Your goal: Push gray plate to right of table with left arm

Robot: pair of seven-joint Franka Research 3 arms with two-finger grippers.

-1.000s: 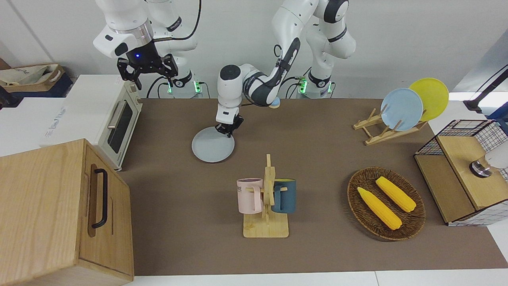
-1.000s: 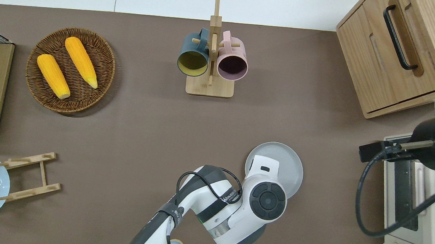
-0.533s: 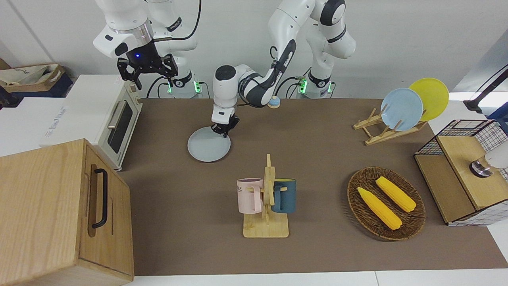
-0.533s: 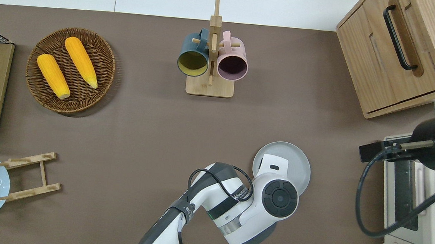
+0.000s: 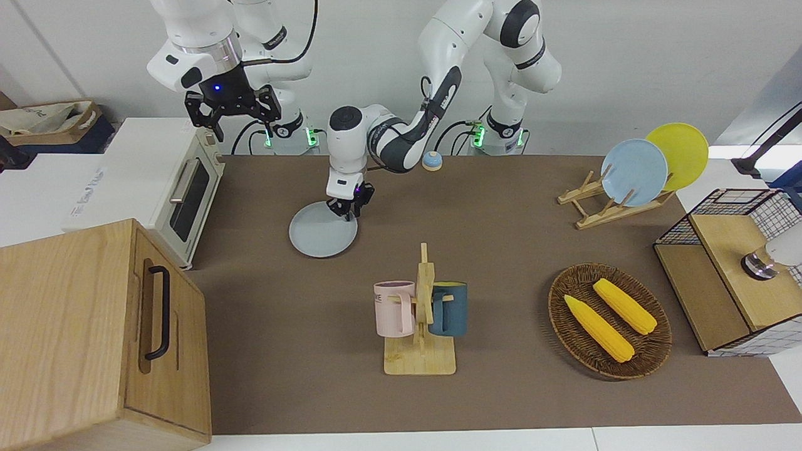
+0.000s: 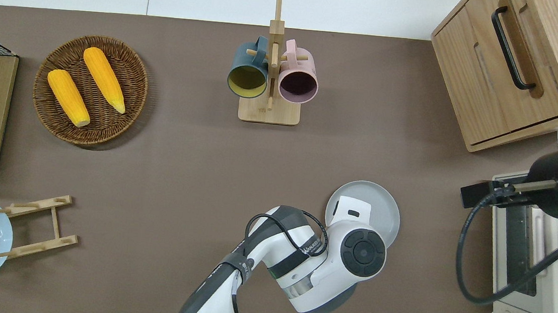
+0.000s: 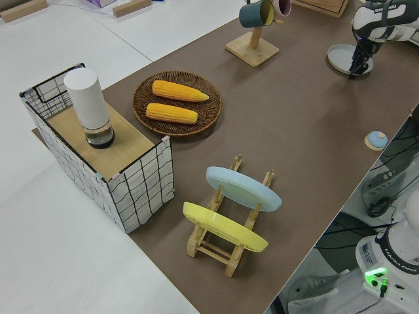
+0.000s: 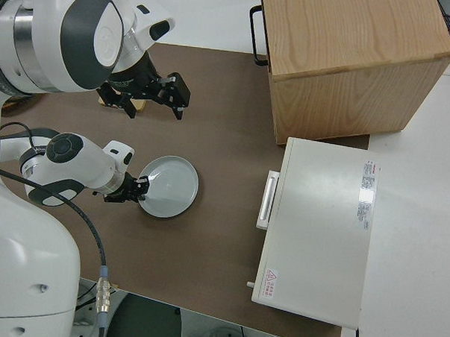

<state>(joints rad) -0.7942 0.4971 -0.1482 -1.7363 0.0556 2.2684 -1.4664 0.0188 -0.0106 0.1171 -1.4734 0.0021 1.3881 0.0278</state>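
The gray plate [image 5: 319, 233] [image 6: 377, 204] [image 8: 170, 188] [image 7: 344, 56] lies flat on the brown table [image 5: 501, 238], near the robots and toward the right arm's end. My left gripper [image 5: 346, 213] [image 8: 140, 187] [image 7: 357, 69] is down at the plate, partly open, its tips against the rim on the side nearest the robots and the left arm's end. In the overhead view the left arm's wrist hides the tips and part of the plate. The right gripper [image 5: 233, 116] [image 8: 153, 104] is parked and open.
A white toaster oven [image 5: 182, 194] and a wooden cabinet [image 5: 94, 332] stand at the right arm's end, close to the plate. A mug rack [image 5: 421, 313] holds two mugs mid-table. Toward the left arm's end are a corn basket [image 5: 611, 322], a plate rack [image 5: 633, 172] and a wire box [image 5: 727, 275].
The left gripper has moved toward the right arm's end, and the gray plate has slid that way with it. The right arm has not moved.
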